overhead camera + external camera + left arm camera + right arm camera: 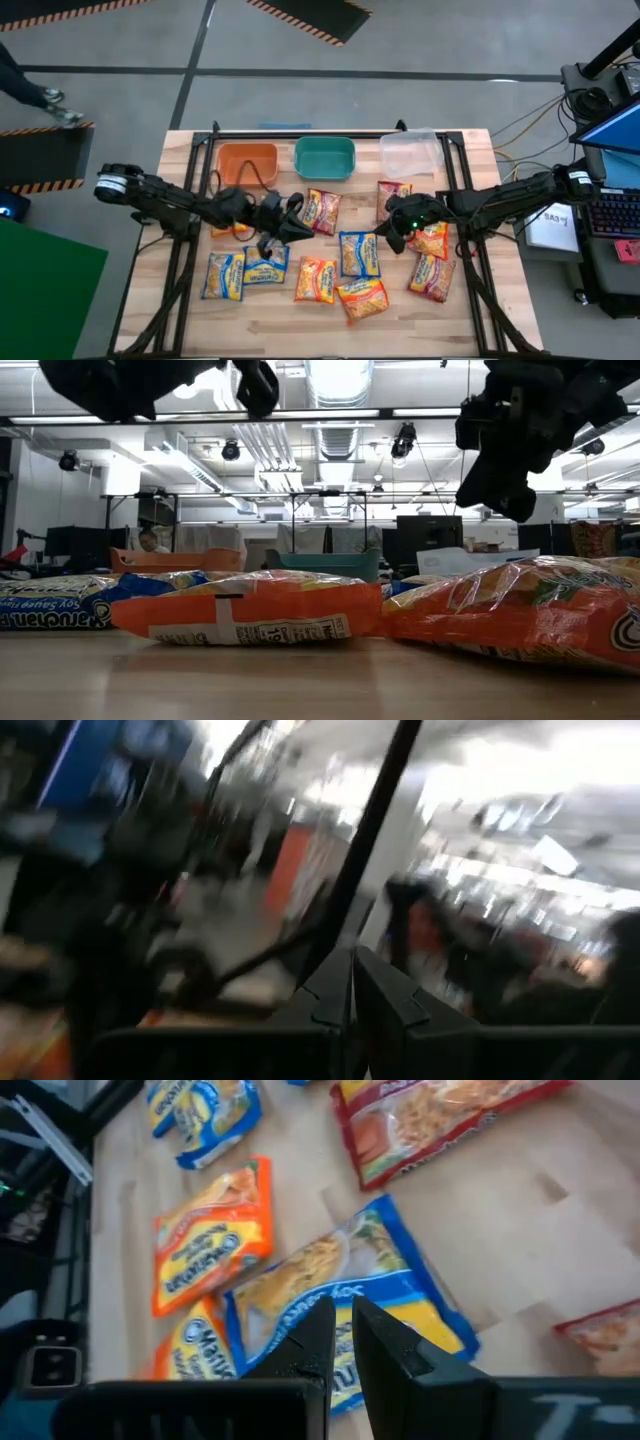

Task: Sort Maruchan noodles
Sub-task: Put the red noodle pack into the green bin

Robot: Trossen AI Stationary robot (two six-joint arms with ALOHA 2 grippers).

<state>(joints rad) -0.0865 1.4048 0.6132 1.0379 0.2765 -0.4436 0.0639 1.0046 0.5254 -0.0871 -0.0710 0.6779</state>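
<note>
Right gripper (342, 1342), fingers nearly together and empty, hangs over a blue packet (350, 1295) mid-table. Left gripper (283, 228) is closed too. Noodles (338, 268) lie scattered near me; I judge them light, slick and crushable, best pinched at an edge.

Maruchan noodles (318, 279) packets are lying flat and scattered across the table's middle and near part: blue-and-yellow ones (224, 275) sitting at the near left and centre, orange ones (363, 297) lying near centre and right, and maroon ones (322, 210), possibly two, resting farther back.
</note>
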